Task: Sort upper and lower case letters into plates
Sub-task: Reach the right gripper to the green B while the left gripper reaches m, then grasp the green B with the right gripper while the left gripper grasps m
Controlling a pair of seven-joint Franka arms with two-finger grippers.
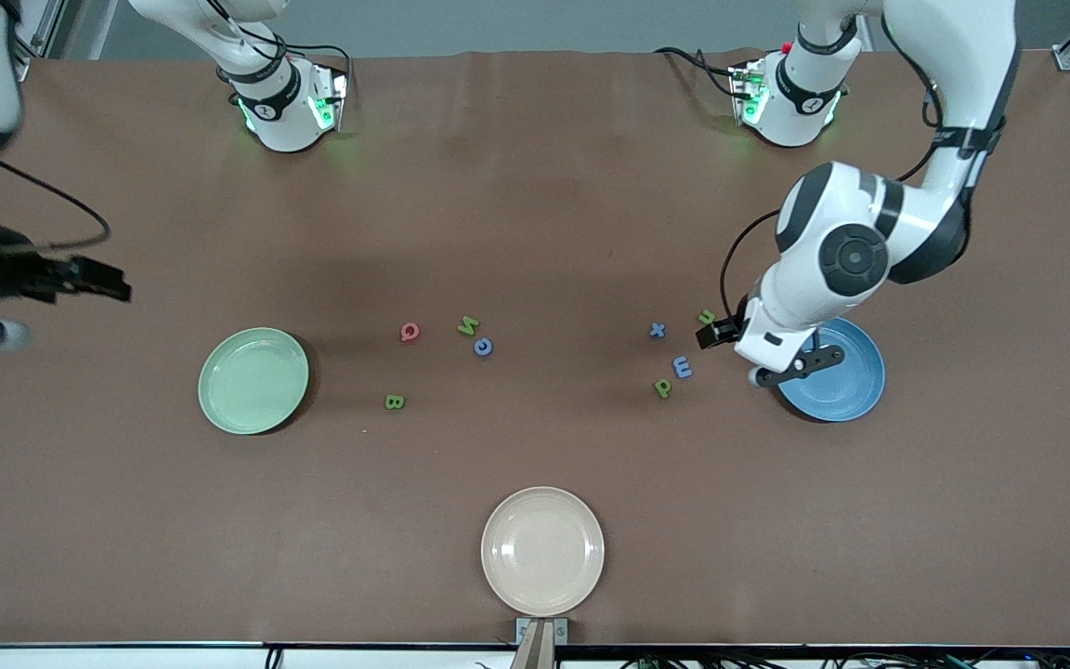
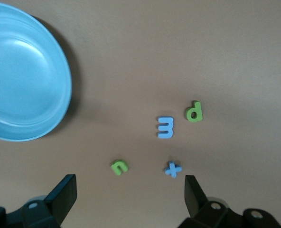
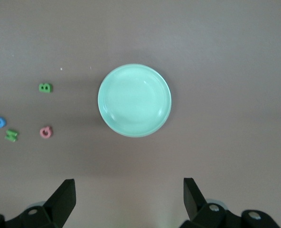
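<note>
- Brown tabletop (image 1: 535, 186) carries three plates and eight toy letters, none of the letters yet on a plate.
- Left arm bends down from its base, its left gripper (image 2: 130, 190) hanging over the bare table beside the sky blue plate (image 1: 846, 390), well above the green u (image 1: 707, 317); its fingers (image 2: 64, 192) are spread wide and hold nothing.
- Under that gripper lies a cluster: green u, blue x (image 1: 657, 330), blue E (image 1: 682, 366) and green p (image 1: 663, 387), the p nearest the front camera.
- Left arm's wrist covers part of the blue plate's rim in the front view.
- Right arm is drawn up at the right arm's end of the table and largely cut off by the frame; its right gripper (image 3: 128, 194) hangs high over the table by the mint green plate (image 1: 254, 380), fingers wide apart and empty.
- Mid-table sit the red Q (image 1: 410, 331), green N (image 1: 468, 325) and blue O (image 1: 483, 347), with the green B (image 1: 394, 401) nearer the front camera.
- Beige plate (image 1: 542, 550) rests at the table edge closest to the front camera.
</note>
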